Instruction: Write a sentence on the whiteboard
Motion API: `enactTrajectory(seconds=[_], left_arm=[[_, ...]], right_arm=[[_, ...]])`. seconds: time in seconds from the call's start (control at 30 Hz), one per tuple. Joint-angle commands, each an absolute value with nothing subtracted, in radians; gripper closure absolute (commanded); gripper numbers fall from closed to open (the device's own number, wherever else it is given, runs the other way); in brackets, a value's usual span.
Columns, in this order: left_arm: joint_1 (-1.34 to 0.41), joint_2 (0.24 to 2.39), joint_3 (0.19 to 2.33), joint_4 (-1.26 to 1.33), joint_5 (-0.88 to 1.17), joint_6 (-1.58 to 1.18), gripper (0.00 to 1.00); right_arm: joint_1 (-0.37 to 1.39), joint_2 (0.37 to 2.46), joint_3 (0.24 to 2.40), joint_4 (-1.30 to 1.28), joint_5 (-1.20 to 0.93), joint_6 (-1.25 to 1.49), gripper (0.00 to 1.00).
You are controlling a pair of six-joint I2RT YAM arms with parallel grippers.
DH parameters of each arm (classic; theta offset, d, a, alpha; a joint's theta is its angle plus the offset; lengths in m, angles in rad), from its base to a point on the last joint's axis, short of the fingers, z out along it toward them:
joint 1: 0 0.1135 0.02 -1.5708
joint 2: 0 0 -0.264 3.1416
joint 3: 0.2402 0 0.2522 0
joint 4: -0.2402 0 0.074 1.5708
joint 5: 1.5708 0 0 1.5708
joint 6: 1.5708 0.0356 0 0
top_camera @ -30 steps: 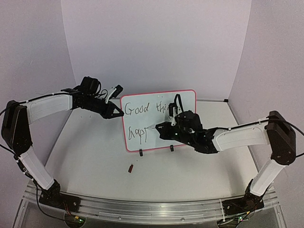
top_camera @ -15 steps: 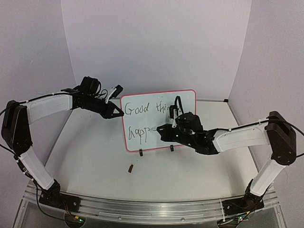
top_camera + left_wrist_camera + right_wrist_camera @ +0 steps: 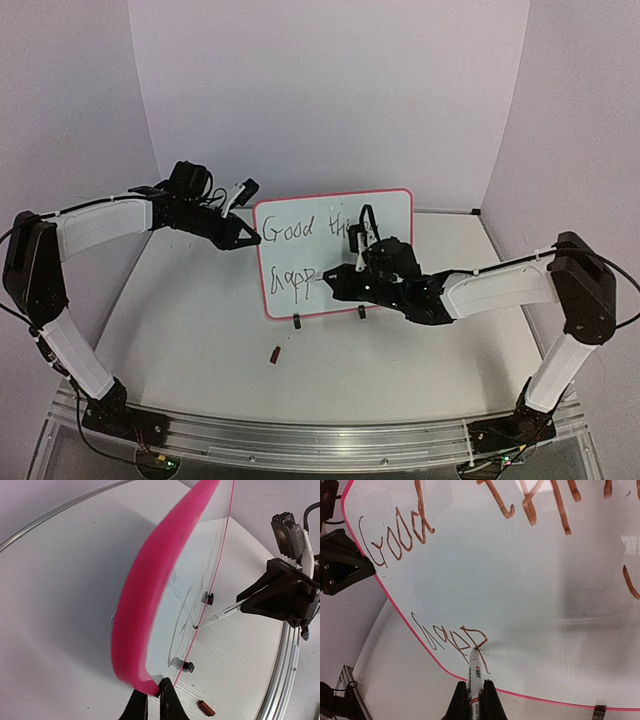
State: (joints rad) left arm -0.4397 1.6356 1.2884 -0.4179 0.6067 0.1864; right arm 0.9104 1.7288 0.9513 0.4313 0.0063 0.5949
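The whiteboard (image 3: 392, 216), white with a pink frame, stands upright on two black clip feet. The sentence (image 3: 292, 232) reads "Good thi" on top, with "happ" (image 3: 449, 637) below it. My left gripper (image 3: 254, 238) is shut on the board's left frame edge (image 3: 150, 580), as the left wrist view (image 3: 152, 700) shows. My right gripper (image 3: 472, 700) is shut on a white marker (image 3: 474, 672). The marker's tip touches the board at the last "p". My right arm hides part of the top line in the top view, where the right gripper (image 3: 338, 272) is in front of the board.
A small dark red marker cap (image 3: 274, 353) lies on the table in front of the board, and also shows in the left wrist view (image 3: 206, 708). The board's clip feet (image 3: 297, 321) stand near it. Purple walls enclose the table at the back and sides.
The marker tip has moved a little down and left along the lower line, adding strokes to the last "p". My left gripper and the board have not moved.
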Motion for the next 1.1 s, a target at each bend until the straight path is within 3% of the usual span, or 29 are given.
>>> enactTrajectory(seconds=[0.0,1.07], left_arm=[[-0.467,1.677,1.287,-0.467,0.534,0.225,1.0],[-0.469,1.677,1.288,-0.466,0.536,0.224,1.0]], right_arm=[[0.905,1.619,0.903,0.458,0.042,0.594,1.0],[0.893,1.619,0.89,0.415,0.142,0.596,1.0]])
